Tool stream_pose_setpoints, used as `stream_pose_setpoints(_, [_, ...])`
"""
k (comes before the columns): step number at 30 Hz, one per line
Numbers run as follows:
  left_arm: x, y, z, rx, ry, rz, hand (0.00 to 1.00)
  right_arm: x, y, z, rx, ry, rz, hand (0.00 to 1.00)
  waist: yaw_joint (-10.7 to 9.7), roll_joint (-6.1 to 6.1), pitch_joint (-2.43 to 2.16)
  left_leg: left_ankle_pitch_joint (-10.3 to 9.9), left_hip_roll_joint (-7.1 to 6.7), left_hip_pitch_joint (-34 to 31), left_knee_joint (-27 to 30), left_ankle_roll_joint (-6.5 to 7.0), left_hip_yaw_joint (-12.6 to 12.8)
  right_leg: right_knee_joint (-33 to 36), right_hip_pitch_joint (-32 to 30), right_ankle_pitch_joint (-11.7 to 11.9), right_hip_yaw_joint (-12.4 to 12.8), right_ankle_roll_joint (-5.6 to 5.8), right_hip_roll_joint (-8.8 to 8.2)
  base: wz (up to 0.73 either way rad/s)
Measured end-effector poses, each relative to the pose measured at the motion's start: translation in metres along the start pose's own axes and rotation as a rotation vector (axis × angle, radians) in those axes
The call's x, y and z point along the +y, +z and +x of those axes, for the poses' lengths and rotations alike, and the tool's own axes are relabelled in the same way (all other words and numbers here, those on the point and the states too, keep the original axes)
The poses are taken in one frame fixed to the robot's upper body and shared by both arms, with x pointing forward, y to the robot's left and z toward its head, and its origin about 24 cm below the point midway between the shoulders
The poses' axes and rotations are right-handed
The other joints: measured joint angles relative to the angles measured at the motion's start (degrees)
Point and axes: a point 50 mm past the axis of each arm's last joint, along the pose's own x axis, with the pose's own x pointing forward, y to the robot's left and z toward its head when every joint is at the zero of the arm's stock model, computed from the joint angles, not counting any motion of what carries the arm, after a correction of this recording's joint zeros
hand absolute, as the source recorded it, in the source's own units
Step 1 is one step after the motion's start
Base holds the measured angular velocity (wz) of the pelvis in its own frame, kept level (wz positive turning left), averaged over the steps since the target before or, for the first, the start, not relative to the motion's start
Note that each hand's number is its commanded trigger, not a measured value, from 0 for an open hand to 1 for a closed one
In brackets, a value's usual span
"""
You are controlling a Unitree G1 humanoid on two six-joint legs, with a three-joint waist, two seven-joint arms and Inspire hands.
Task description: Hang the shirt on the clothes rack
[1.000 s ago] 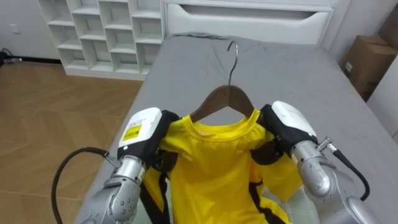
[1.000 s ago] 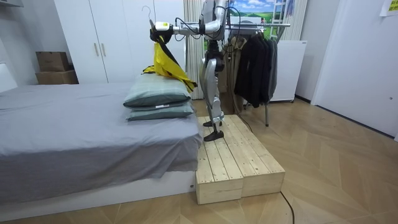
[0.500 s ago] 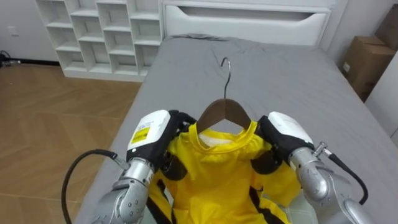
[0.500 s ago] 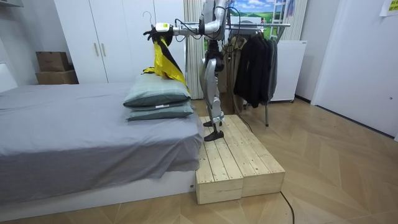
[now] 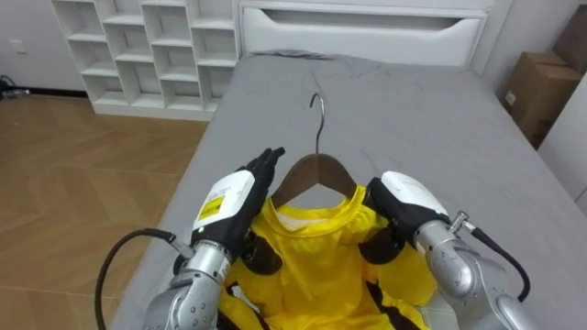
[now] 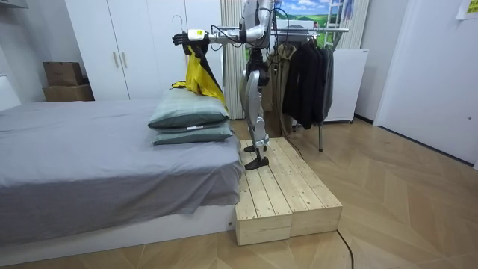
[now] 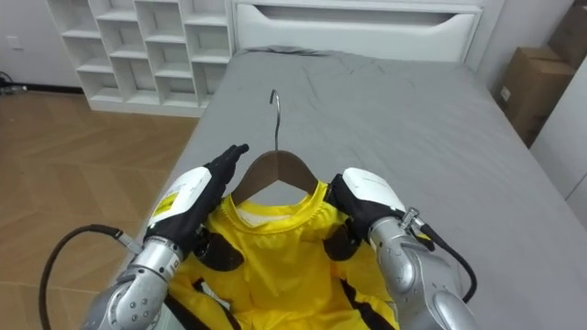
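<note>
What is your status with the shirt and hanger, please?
Left hand open beside hanger. Right hand grips shirt shoulder. Shirt on hanger, over bed. Rack behind me.

L hand (image 5: pixel 240 191) fingers straight, R hand (image 5: pixel 404 194) closed at shirt shoulder.

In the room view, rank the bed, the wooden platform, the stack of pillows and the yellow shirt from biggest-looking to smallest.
1. bed, which also reaches nearest the camera
2. wooden platform
3. stack of pillows
4. yellow shirt
</note>
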Motion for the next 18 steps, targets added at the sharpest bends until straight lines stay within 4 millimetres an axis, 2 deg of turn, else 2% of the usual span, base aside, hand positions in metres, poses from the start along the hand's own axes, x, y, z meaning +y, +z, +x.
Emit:
stream_pose_setpoints(12, [0.001, 0.001, 0.0, -0.011, 0.003, -0.008, 0.0, -0.001, -0.001, 0.0, -0.001, -0.003, 0.009, 1.0, 0.1, 0.01, 0.01, 0.0, 0.0, -0.2, 0.0, 0.0, 0.0, 0.1, 0.1, 0.0, -0.1, 0.0, -0.01, 0.0])
stream_pose_setpoints(18, [0.013, -0.001, -0.001, -0.032, 0.041, -0.016, 0.0, -0.004, -0.01, -0.001, 0.003, -0.022, 0.077, 1.0, 0.0, 0.05, -0.02, 0.0, -0.1, 0.0, 0.1, 0.0, -0.7, -0.1, 0.7, 0.0, -0.7, 0.0, 0.01, 0.05])
